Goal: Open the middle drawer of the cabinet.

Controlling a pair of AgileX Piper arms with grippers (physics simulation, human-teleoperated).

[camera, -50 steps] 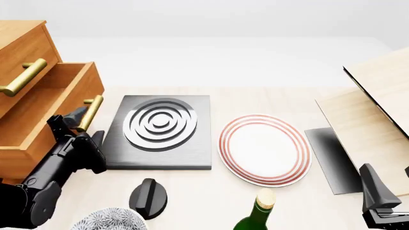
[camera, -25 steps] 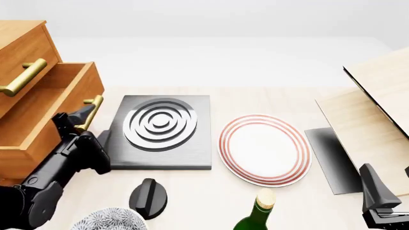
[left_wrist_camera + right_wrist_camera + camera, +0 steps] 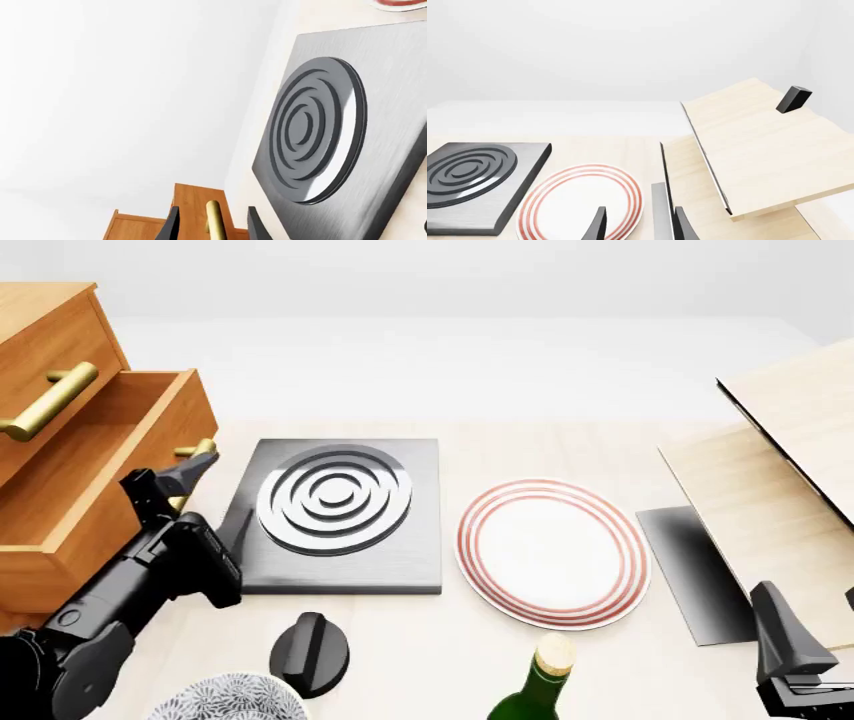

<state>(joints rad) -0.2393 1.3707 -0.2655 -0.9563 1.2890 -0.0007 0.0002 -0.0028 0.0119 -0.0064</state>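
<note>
A pale wooden table (image 3: 400, 660) under a white backdrop. At its left stands the cabinet (image 3: 40, 330), its middle drawer (image 3: 94, 490) pulled well out. The left gripper (image 3: 183, 477) sits at that drawer's brass handle (image 3: 214, 220) — the bar lies between the two fingers, though whether they pinch it I cannot tell. Just beside it is the stove plate (image 3: 334, 515), then the striped plate (image 3: 554, 550). The right gripper (image 3: 637, 225) hangs low at the right, fingers parted on nothing — beige boards (image 3: 754, 145) ahead of it.

plain white bkgd, pale wood table (image 3: 561, 445)
</note>
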